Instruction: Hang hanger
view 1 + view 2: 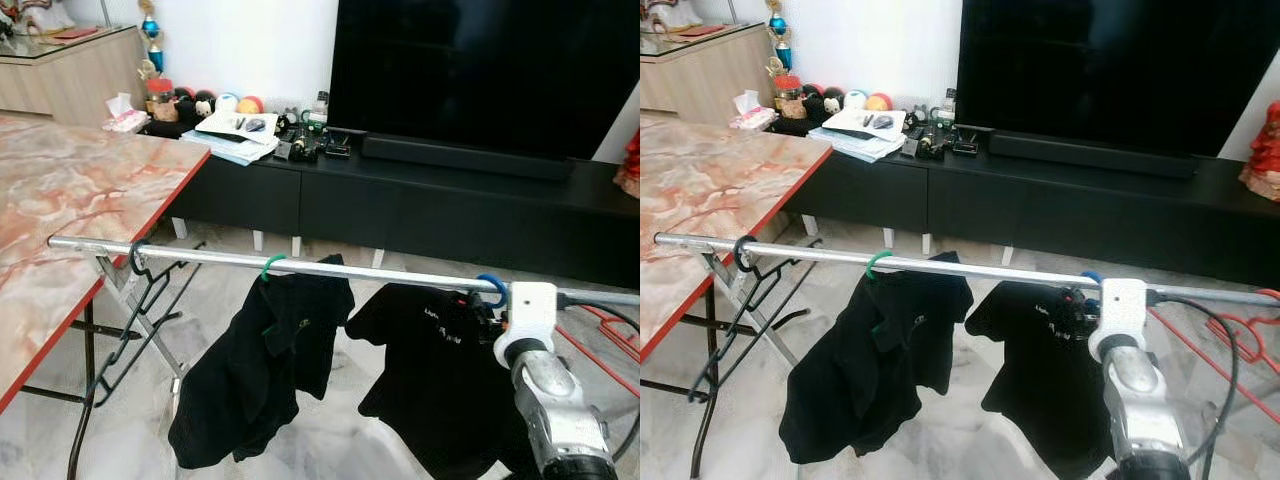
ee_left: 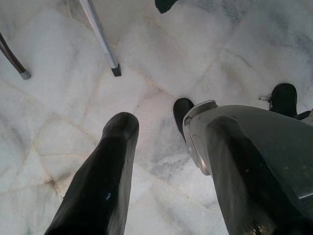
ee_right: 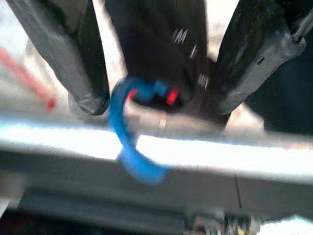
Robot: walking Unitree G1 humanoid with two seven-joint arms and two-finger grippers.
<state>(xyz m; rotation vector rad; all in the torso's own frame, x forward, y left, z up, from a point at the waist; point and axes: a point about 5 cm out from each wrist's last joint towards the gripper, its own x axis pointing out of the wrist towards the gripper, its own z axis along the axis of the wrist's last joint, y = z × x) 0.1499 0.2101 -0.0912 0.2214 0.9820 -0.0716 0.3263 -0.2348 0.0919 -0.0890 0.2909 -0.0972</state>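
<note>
The blue hanger hook (image 3: 132, 147) already sits over the silver rail (image 1: 300, 265) toward its right end, carrying a black shirt (image 1: 440, 370) that hangs below. The right gripper (image 3: 156, 93) is up at the rail right beside that hook, its two black fingers (image 3: 78, 58) standing apart on either side of the hanger neck. In the blurred right wrist view they do not seem to press on it, so the jaws read as parted and empty. The step in hand looks like the release and withdrawal. To do it well, the hook should be fully seated over the top of the rail before the arm pulls away, and the fingers should back off straight toward the robot without snagging the hook or the shirt collar, since a sideways drag could slide or lift the hanger off. Further left on the rail hang a green-hooked hanger (image 1: 272, 265) with another black shirt (image 1: 265, 370) and an empty black hanger (image 1: 140, 262). The left gripper (image 2: 161, 161) hangs idle over the marble floor (image 2: 63, 122), fingers spread wide, holding nothing.
</note>
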